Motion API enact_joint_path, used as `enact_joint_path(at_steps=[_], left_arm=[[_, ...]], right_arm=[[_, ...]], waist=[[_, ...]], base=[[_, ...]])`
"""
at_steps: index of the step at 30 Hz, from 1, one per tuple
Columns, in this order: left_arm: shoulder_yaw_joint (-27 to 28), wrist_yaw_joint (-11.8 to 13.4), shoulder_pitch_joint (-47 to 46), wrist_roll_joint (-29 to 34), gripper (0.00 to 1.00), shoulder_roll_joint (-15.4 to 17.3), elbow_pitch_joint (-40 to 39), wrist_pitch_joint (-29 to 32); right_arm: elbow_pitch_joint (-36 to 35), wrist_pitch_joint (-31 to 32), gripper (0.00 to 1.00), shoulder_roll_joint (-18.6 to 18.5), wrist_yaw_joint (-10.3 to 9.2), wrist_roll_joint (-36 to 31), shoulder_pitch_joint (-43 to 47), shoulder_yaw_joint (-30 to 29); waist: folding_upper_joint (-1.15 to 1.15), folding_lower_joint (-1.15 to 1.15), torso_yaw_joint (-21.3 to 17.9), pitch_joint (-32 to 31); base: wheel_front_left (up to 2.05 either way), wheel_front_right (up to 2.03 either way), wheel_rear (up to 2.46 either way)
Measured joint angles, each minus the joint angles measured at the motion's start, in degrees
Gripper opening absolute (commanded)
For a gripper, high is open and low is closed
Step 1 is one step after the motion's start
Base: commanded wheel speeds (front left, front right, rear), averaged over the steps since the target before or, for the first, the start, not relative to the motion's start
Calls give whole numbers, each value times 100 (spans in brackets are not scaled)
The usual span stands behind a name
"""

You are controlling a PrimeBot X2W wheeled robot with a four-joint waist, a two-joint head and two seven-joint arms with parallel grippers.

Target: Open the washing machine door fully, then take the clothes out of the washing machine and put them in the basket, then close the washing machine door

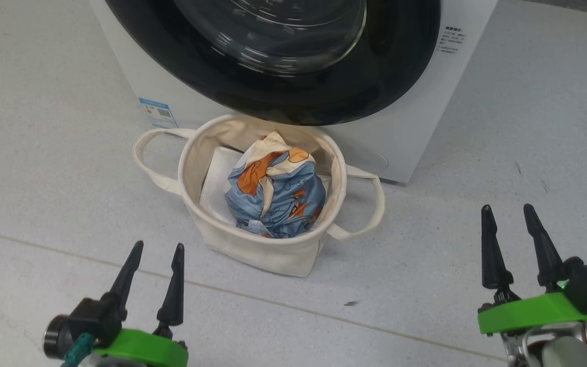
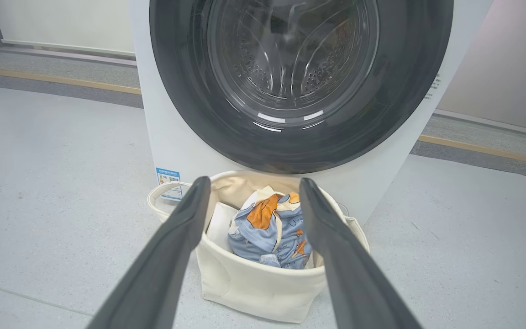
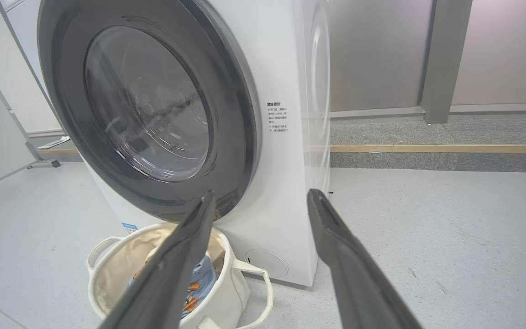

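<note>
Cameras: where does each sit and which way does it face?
Head view: high, looking down at the round cream canvas basket before the white washing machine; left gripper and right gripper below.
Left wrist view: low, squarely facing the glossy black round door; own dark fingers.
Right wrist view: low, facing that door slantwise; own fingers.
Shared: the basket holding light blue and orange clothes.

The washing machine door (image 1: 293,104) sits shut, barring the way inside. The basket (image 1: 258,250) stands just before it, mouth open upward, the clothes (image 1: 273,196) filling much of it. Open floor (image 1: 477,163) lies either side.
</note>
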Motion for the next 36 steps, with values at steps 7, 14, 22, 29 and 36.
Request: enact_joint_path(at_steps=[7,14,22,29,36], left_arm=[[-30,9,147,-100,0,-21,337,30],[-29,9,186,-602,0,-19,331,89],[-27,9,186,-1088,0,-14,332,187],[-24,9,186,-1588,0,-11,332,286],[-19,9,186,-2079,0,-4,333,387]], right_arm=[[383,10,0,29,0,69,158,30],[397,83,0,29,0,555,174,38],[445,189,0,25,0,1046,173,47],[494,288,0,20,0,1521,171,53],[524,361,0,-7,0,1996,171,56]], waist=[[0,0,3,0],[0,7,-8,-81],[0,1,-17,-128],[0,1,-26,-185],[0,1,-34,-241]], base=[[0,0,0],[0,0,0],[0,0,0],[0,0,0],[0,0,0]])
